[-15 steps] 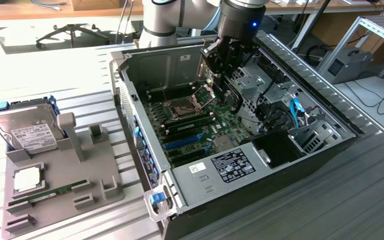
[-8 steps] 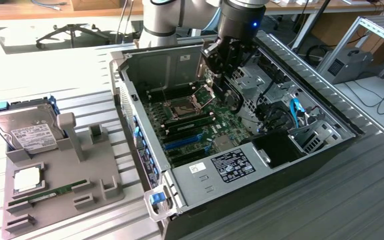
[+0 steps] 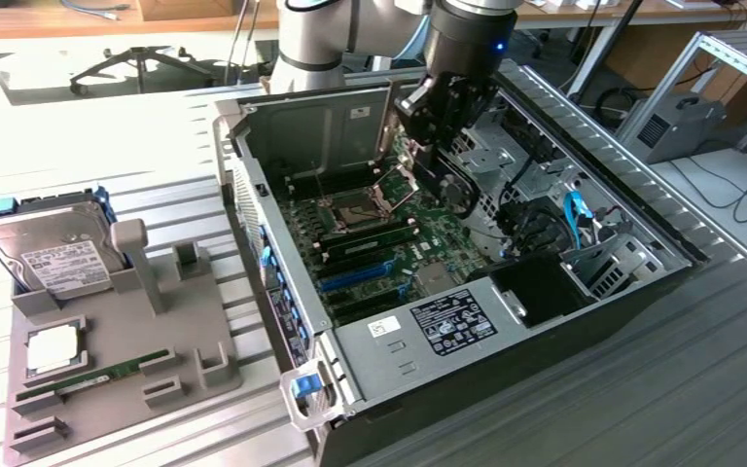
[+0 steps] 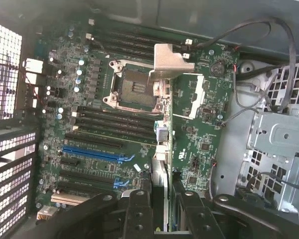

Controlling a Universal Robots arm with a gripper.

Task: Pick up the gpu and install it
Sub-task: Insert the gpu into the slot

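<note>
Two-finger pinch w/ claw, narrow, on gpu edge. Hangs edge-on below claw inside open PC case, over motherboard, beside CPU socket. Carries silver bracket at end away from claw. Sits well apart from hard drive on worktop.

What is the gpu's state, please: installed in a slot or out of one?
Out: the gpu stands edge-on in the gripper, by the CPU socket, apart from the blue slots.
</note>
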